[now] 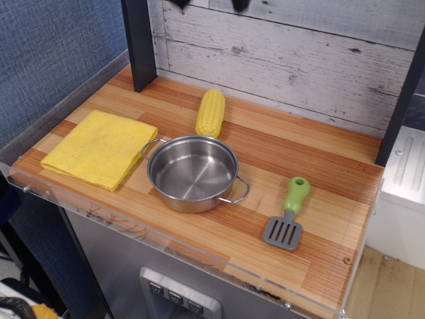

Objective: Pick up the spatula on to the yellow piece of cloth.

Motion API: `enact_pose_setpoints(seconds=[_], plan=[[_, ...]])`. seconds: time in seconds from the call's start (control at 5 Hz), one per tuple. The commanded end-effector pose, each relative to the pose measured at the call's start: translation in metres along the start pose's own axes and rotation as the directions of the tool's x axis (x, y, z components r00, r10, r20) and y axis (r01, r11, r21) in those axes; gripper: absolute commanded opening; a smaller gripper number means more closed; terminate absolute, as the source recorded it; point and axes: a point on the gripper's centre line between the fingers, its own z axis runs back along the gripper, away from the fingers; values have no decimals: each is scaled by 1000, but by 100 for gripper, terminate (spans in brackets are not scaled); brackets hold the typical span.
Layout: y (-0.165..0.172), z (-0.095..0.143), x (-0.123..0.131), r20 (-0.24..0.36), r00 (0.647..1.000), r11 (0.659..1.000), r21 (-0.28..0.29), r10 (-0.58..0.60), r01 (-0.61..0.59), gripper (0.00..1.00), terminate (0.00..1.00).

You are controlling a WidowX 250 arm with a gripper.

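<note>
While the spatula [289, 214] lies well apart from the yellow piece of cloth [99, 147], the hand is open and empty.

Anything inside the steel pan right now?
No. The steel pan shows only its bare shiny bottom. The spatula lies on the counter to its right. The surface beneath the pan is bare.

a toy kitchen set: wooden counter [265, 153], whitewashed plank backsplash [299, 53], steel pan [192, 173].
</note>
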Motion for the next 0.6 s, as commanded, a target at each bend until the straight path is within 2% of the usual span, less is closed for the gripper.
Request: enact_pose_setpoints(seconds=[0.0, 0.4], plan=[[-3, -44, -12, 4, 1000, 1000, 4, 4, -4, 100, 0], [-28, -85, -30, -26, 999, 1000, -4, 23, -23, 100, 0]])
